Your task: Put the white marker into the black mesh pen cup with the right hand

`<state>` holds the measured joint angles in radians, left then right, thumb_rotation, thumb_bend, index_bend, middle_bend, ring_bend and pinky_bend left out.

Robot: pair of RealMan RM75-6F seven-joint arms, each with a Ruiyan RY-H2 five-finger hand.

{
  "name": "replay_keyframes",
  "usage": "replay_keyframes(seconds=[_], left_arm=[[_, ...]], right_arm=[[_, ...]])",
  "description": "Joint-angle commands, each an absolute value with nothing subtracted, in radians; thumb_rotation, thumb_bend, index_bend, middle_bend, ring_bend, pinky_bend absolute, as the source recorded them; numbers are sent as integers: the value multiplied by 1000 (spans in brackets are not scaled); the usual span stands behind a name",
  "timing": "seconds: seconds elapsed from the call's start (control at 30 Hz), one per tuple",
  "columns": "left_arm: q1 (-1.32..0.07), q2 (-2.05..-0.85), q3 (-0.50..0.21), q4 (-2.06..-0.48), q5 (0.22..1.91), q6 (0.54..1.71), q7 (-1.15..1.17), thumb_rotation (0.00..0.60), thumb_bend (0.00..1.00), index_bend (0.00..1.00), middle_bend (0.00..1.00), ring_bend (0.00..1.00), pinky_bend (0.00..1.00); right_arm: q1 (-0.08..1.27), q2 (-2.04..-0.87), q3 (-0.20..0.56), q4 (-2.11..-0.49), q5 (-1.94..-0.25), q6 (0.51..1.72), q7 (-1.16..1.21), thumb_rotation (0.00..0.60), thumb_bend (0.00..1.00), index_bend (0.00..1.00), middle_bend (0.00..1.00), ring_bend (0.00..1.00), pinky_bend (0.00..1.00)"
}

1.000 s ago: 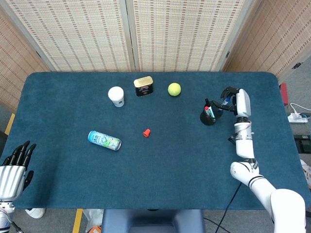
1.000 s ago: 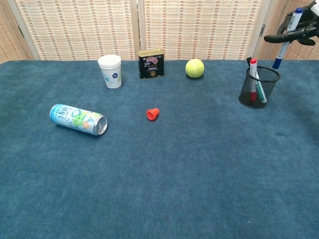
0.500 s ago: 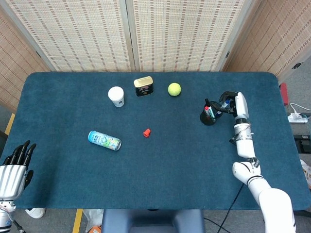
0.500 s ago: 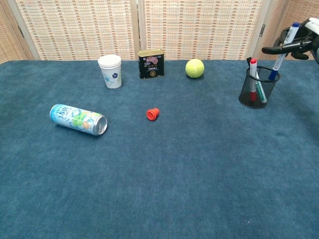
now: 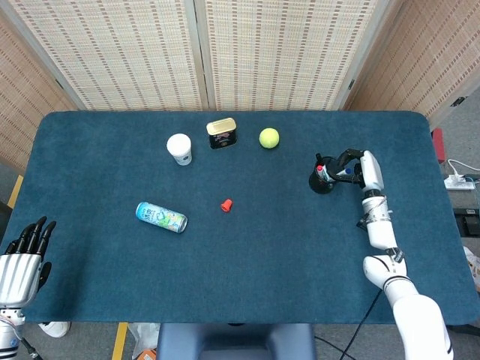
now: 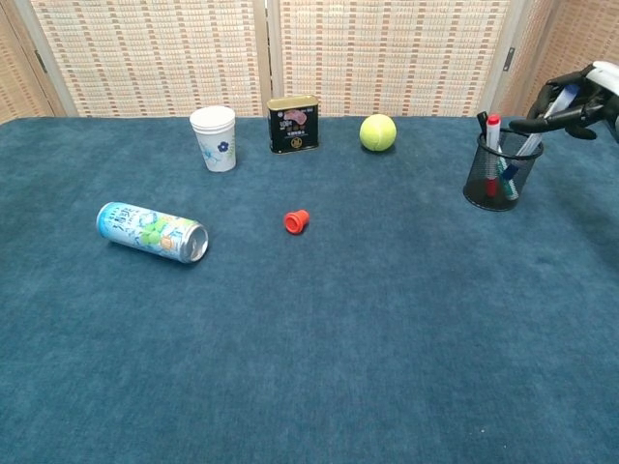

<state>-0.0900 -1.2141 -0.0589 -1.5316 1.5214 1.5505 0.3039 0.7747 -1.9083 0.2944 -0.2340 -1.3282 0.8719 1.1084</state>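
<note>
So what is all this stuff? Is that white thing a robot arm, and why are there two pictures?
Yes, it is a robot with two arms, and each arm ends in a hand like yours. It has two cameras: one on its head looks down at the blue table, and one on its chest looks across it. The right hand holds a white marker whose lower end is already down inside the black mesh pen cup, next to a red-capped pen. The left hand waits at the table's edge, holding nothing. Also on the table are a paper cup, a small tin, a tennis ball, a can lying on its side and a little red cap.
</note>
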Motion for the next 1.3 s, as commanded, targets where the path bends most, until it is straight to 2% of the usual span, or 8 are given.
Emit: replay_keyframes(seconds=[0.03,0.2,0.33,0.47,0.53,0.63,0.87,1.3], left_arm=[[-89,-1213,-58,-1533,1525,1555,301,600,302,91,38,104,339],[-88,-1209,-55,-1539,1532,1557,297,600,302,92,39,104,339],[-89,-1206,-51,-1542,1543,1560,296,600,302,93,39,104,339],[-87,-1203,-46,-1547,1560,1570,292,600,302,93,39,104,340],[-85,-1200,-44,-1552,1569,1577,287,600,301,93,39,104,341],[-83,-1193,-38,-1560,1583,1583,275,600,302,93,39,104,342],[-83,-1174,-23,-1573,1599,1573,243,600,302,93,39,104,342],[-78,-1168,-13,-1583,1635,1589,239,600,302,93,40,104,343]], right_arm=[[765,-1914,280,-219,-1339,905,1063,600,46,388,311,148,622],[744,-1907,254,-235,-1360,952,1011,600,46,350,214,26,354],[691,-1881,197,-295,-1424,1129,945,600,44,303,138,0,179],[611,-1832,135,-385,-1500,1374,742,600,17,256,129,0,79],[567,-1801,116,-442,-1520,1461,588,600,1,256,129,0,51],[478,-1705,82,-635,-1536,1545,282,600,0,255,129,0,20],[293,-1465,35,-1200,-1443,1571,-341,600,0,237,129,0,0],[158,-1388,44,-1467,-1346,1632,-583,600,0,185,129,0,0]])
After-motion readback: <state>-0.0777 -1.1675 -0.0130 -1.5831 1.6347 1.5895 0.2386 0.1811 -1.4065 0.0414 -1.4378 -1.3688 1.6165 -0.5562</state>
